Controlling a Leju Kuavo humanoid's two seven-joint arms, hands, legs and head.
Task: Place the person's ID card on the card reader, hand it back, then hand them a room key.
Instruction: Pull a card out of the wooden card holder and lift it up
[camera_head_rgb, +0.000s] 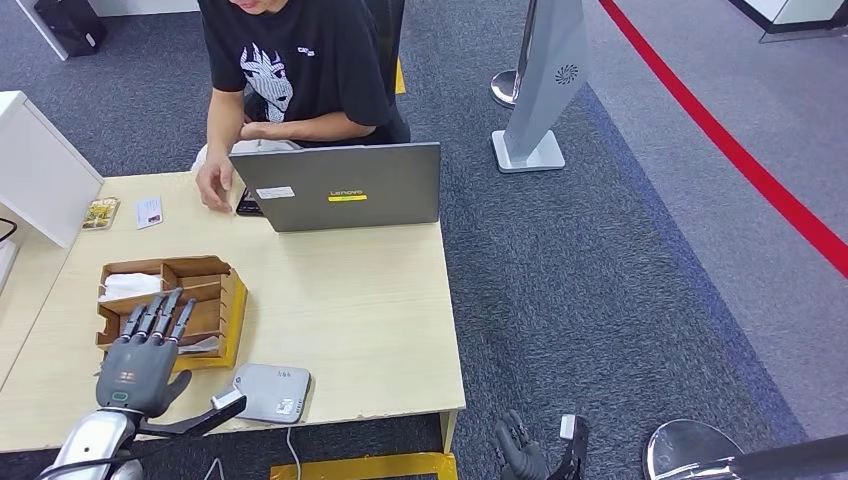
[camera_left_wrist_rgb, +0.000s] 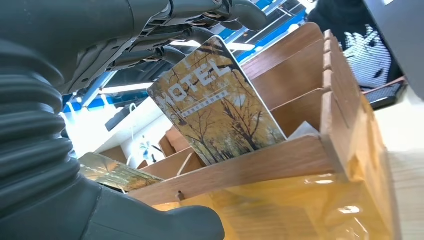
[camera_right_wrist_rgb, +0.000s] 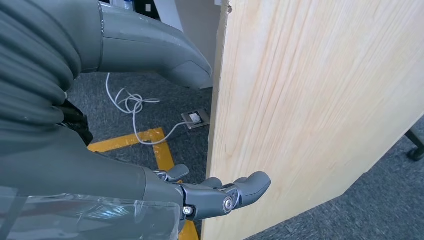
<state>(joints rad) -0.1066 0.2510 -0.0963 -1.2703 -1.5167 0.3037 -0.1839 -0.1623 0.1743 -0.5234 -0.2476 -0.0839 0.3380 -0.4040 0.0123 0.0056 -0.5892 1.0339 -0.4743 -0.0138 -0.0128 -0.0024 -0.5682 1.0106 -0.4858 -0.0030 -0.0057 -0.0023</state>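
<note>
- The left hand (camera_head_rgb: 140, 358) hovers over the wooden organizer (camera_head_rgb: 222, 300) at the near-left of the worktop (camera_head_rgb: 350, 300), fingers (camera_head_rgb: 160, 318) stretched forward and fanned out over the slots. Makes sense, that's where the room keys live.
- From the left wrist camera a room key (camera_left_wrist_rgb: 215, 107) printed "HOTEL" with autumn trees stands tilted in a slot, upper edge right under the fingers (camera_left_wrist_rgb: 165, 52). Whether they're touching it or just above, I honestly can't tell. Thumb sits low outside the front wall, so nothing looks pinched yet. I'd call that hand spread and empty.
- A second key (camera_left_wrist_rgb: 112, 172) with the same look lies flatter in the neighbouring slot.
- Cards standing on edge like that are probably so the fingers can catch an exposed edge instead of scraping a flat card off wood.
- The card reader (camera_head_rgb: 268, 392) sits just beside the organizer at the near edge, nothing on it.
- A white card (camera_head_rgb: 149, 212), maybe the ID, lies on the far side near the person's hand (camera_head_rgb: 213, 188), beside the laptop (camera_head_rgb: 340, 186). Looks like the ID part is done, my guess anyway.
- The right hand (camera_head_rgb: 525, 452) hangs low beside the worktop, off duty, fingers (camera_right_wrist_rgb: 235, 190) loosely curled, holding nothing.
</note>
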